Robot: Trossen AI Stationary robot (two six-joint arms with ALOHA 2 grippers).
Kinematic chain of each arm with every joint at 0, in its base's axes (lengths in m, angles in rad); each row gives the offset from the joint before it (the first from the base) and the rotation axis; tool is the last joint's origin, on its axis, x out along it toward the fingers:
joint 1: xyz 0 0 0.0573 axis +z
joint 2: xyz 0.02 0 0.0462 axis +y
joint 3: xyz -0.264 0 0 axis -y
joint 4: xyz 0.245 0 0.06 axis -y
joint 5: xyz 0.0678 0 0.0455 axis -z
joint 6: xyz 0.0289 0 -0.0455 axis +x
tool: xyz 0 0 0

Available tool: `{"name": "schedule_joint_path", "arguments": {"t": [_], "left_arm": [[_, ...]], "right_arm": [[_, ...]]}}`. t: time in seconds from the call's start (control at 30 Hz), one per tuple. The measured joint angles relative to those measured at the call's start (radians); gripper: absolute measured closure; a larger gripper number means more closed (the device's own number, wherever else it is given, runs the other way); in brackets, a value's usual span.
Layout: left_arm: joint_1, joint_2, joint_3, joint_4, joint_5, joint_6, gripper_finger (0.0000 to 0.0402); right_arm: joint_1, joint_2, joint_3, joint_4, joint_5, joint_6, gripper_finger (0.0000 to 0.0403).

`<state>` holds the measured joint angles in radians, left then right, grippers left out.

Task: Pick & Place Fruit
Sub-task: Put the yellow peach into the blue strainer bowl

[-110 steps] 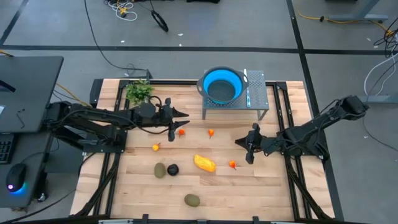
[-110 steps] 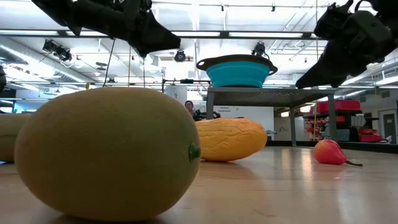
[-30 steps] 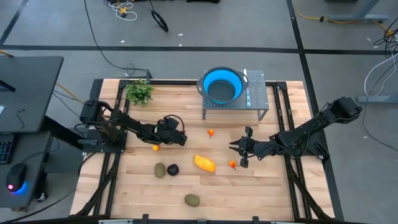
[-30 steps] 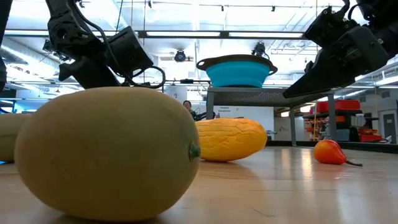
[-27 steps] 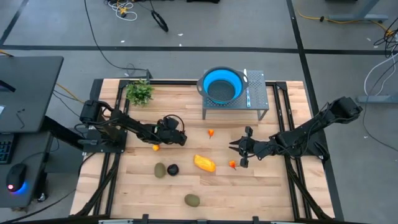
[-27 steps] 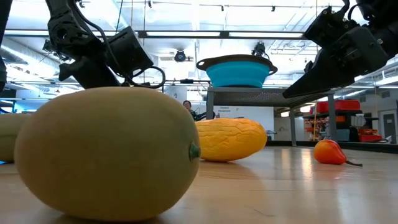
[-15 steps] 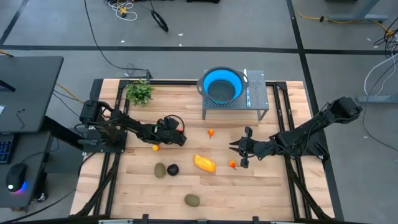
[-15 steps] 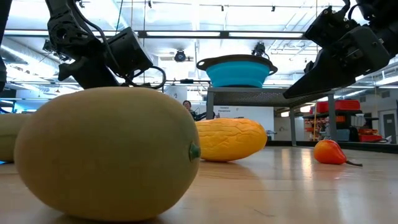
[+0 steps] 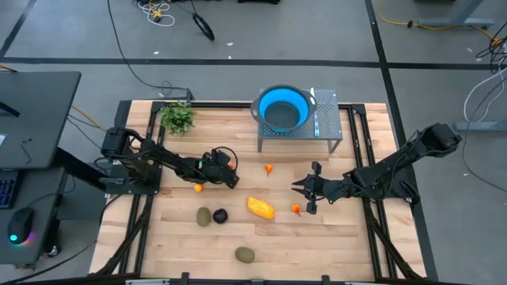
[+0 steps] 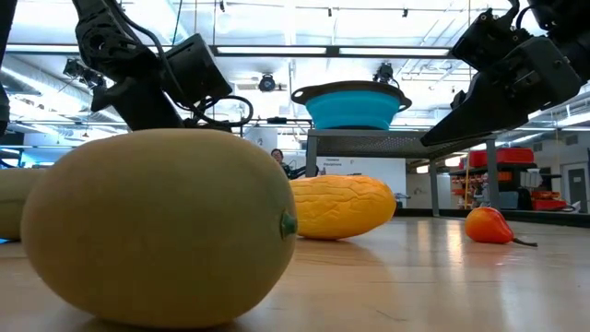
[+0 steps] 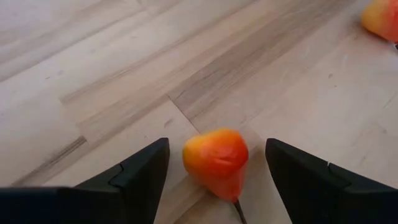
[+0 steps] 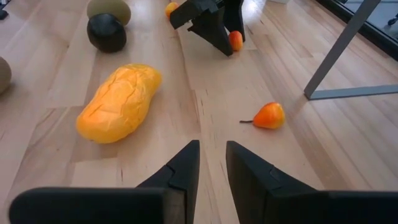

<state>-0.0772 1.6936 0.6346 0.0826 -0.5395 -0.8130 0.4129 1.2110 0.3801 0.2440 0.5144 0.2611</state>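
Note:
My left gripper [image 11: 217,148] is open and low over the table, its fingers standing on either side of a tiny orange-red fruit [image 11: 216,162] without touching it; in the high view the gripper [image 9: 230,172] is left of the table's middle. My right gripper [image 9: 304,195] hovers right of centre, fingers almost together [image 12: 212,149], above another tiny orange-red fruit [image 9: 296,209]. The elongated yellow-orange piece [image 9: 261,207] lies between the arms. Two more tiny orange-red fruits [image 9: 269,168] [image 9: 198,188], two olive ovals [image 9: 204,216] [image 9: 245,254] and the blackish round [image 9: 220,215] rest on the wood.
A blue bowl [image 9: 282,108] sits on a grey metal stand [image 9: 328,127] at the far edge, with a pale striped strip beside it. A leafy sprig [image 9: 177,116] lies at the far left corner. The near olive oval [image 10: 157,226] fills the low view's foreground.
My left gripper has come down toward the table, closing in on the tiny orange-red fruit, and stays open. The right arm and all the fruit have kept still.

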Motion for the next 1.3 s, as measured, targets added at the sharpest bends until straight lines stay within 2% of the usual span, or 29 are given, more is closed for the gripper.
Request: {"name": "schedule_joint_path", "arguments": {"t": [0.33,0.57,0.77,0.93,1.1,1.2,1.3], "left_arm": [[-0.002,0.0,0.032,-0.036,-0.003,0.032,0.0122],[-0.012,0.0,0.082,-0.172,0.009,-0.018,0.0122],[-0.013,0.0,0.085,-0.216,-0.013,-0.022,0.0122],[-0.016,0.0,0.085,-0.258,-0.075,-0.068,0.0122],[-0.016,-0.001,0.083,-0.258,-0.08,-0.073,0.0123],[-0.016,-0.001,0.083,-0.257,-0.1,-0.066,0.0133],[-0.016,-0.001,0.083,-0.257,-0.104,-0.066,0.0159]], "right_arm": [[0.002,0.0,0.0,0.0,-0.019,0.011,0.0313],[0.002,0.0,0.0,0.0,0.005,0.011,0.0313],[0.002,0.0,0.0,0.0,0.006,0.008,0.0313],[0.002,0.0,0.0,0.0,0.007,0.001,0.0313],[0.002,0.0,0.0,0.0,0.007,0.0,0.0313],[0.002,0.0,0.0,0.0,0.007,0.0,0.0313],[0.002,0.0,0.0,0.0,0.007,0.0,0.0313]]}}
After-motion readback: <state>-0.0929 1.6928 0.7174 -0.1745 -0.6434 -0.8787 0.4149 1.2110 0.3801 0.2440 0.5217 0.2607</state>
